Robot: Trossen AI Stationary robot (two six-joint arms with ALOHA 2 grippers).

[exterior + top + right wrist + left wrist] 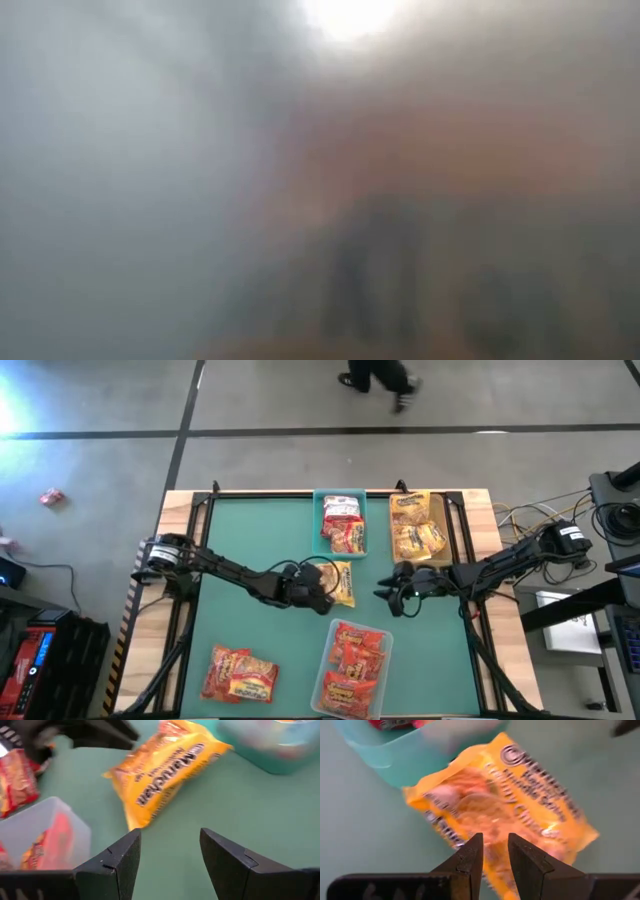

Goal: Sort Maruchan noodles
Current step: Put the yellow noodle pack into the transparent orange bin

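I have the left claw (325, 597) at the middle of the green tabletop (250, 530), its 2 fingers (470, 862) slightly apart above a yellow noodle packet (340, 582). That packet's long axis runs roughly 12 to 6 in the high view, tilted a little, and it sits just at 6 o'clock of the teal bin (341, 520). The teal bin holds red-and-white packets (344, 530). At 3 o'clock of it, the tan bin (418, 525) holds yellow packets (414, 538). Toward 6 o'clock, the clear bin (350, 670) is full of red-orange packets (354, 660). 2 more red-orange packets (240, 674) lie loose at 7 o'clock. The right claw (395, 592) hovers at 3 o'clock of the loose yellow packet, fingers (117, 862) apart and holding nothing. The low view is too blurred to read.
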